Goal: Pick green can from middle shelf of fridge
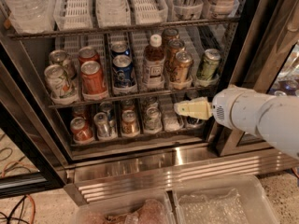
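Pincer [192, 108] hung empty before the lower rack [140, 138], just below and left of the green can [208, 65], which stood upright at the middle shelf's [131, 96] right end in the fridge [154, 164]. Whether it was open I couldn't tell; I judged it staged low to rise clear.

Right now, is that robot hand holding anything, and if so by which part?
Nothing. The gripper hangs bare before the bottom rack, just below the green can, which stands untouched on the middle shelf.
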Motion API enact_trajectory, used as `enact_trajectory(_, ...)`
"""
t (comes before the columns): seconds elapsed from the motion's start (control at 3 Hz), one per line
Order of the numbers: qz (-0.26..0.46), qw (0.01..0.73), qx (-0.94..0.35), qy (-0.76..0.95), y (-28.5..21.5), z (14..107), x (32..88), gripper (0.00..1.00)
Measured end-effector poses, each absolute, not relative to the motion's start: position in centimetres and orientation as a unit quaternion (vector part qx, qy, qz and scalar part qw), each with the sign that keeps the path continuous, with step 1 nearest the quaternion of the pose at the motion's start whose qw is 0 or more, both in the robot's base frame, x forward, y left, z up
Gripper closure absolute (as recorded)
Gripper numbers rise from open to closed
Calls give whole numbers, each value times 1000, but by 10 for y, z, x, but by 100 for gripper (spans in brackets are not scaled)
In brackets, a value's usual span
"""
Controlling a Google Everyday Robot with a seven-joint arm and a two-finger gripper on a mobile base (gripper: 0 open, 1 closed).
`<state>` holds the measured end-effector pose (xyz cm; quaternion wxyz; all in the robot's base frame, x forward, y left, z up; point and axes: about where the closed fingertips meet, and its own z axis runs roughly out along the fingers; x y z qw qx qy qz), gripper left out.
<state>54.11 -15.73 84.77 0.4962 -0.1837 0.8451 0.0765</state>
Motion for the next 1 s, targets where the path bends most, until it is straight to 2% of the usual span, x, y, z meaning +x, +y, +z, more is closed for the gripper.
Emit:
enact_trajectory(0.33, 73, 527, -159, 832, -160, 863, 552, 0)
enact_trajectory(1.0, 75, 537, -154, 826, -156, 868, 553, 0)
